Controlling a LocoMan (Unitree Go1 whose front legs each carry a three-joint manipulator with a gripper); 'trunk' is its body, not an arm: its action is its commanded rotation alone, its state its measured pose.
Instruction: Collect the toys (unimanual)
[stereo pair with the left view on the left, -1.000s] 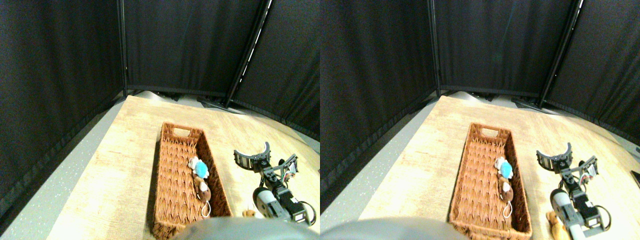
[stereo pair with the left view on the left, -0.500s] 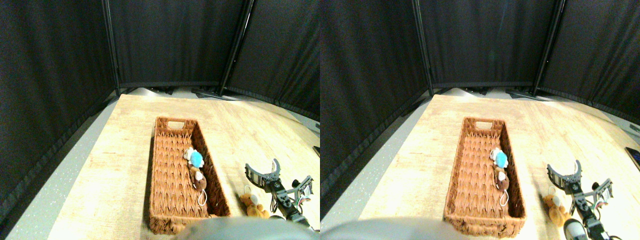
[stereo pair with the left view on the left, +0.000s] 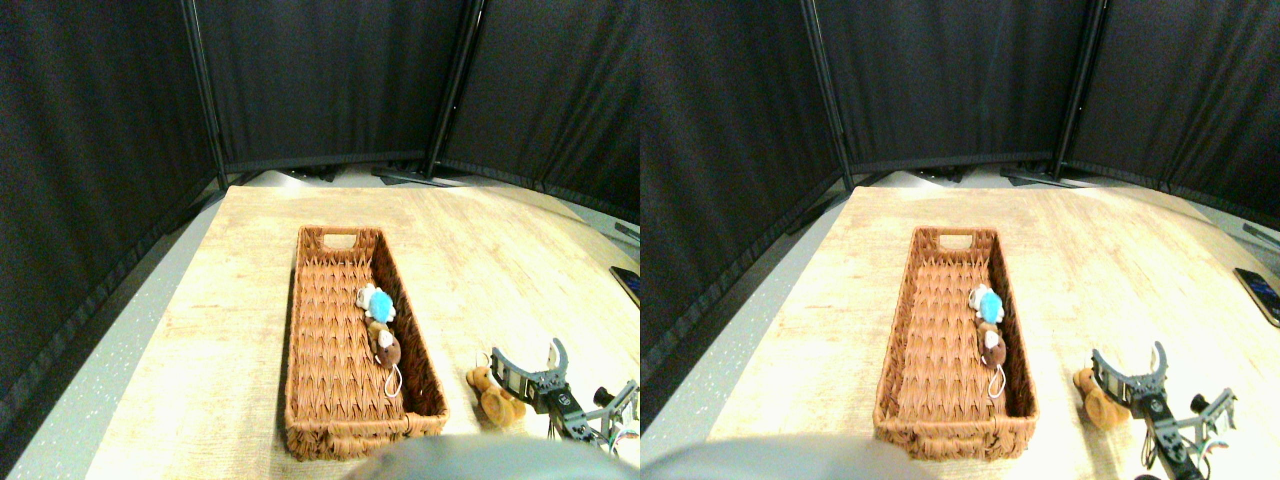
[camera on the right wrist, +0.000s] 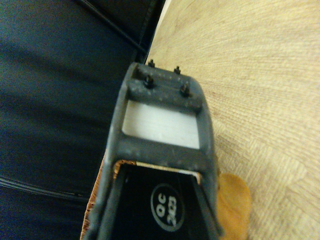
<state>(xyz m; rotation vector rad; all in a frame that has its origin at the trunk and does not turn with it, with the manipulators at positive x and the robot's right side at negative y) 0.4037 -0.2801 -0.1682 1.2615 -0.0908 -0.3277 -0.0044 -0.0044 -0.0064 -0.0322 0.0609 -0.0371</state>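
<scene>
A wicker basket (stereo pair with the left view on the left: 335, 405) lies lengthwise on the wooden table. Against its right wall rest two of the toys: a blue-and-white one (stereo pair with the left view on the left: 376, 303) and, just nearer, a brown one (stereo pair with the left view on the left: 385, 346) with a white string loop. A third toy, orange-brown (stereo pair with the left view on the left: 489, 393), lies on the table right of the basket's near end. My right gripper (stereo pair with the left view on the left: 527, 354) stands open just to the right of that toy, its jaws spread in a wide U with nothing between them. In the wrist view the jaw frame fills the middle, and the orange toy (camera on the right wrist: 234, 201) shows beside it.
Black curtain panels (stereo pair with the left view on the left: 330, 80) on thin stands close off the table's back and left. A dark flat object (stereo pair with the left view on the left: 628, 284) lies at the right edge of the table. Grey floor (stereo pair with the left view on the left: 70, 380) runs along the table's left side.
The camera has shifted, so the whole scene sits differently. Against the toy on the table, my gripper has drawn back and down until it is beside that toy, still open.
</scene>
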